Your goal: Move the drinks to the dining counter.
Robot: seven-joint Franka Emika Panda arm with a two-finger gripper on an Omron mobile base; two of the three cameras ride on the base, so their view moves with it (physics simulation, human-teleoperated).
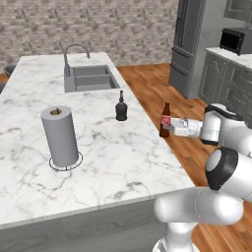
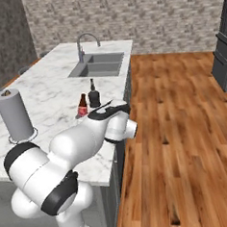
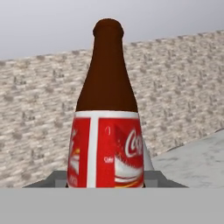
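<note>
Drinks: two bottles in all
Brown bottle with red label [image 1: 165, 121]: one, upright
Squat black bottle [image 1: 121, 107]: one, upright, narrow-necked
Paper-towel roll [image 1: 60, 136]: one, grey, standing in a wire holder
Marble island counter [image 1: 98, 162]: one, white with grey veins
Sink [image 1: 90, 78]: one, steel, two basins side by side
Faucet [image 1: 70, 54]: one, curved
Robot arm [image 1: 216, 172]: one, white with dark joints
Gripper [image 1: 170, 126]: one
Fridge [image 1: 189, 44]: one, tall and grey
Microwave [image 1: 236, 40]: one, dark, on the far counter
Brick wall [image 2: 141, 16]: one long stretch at the back
</note>
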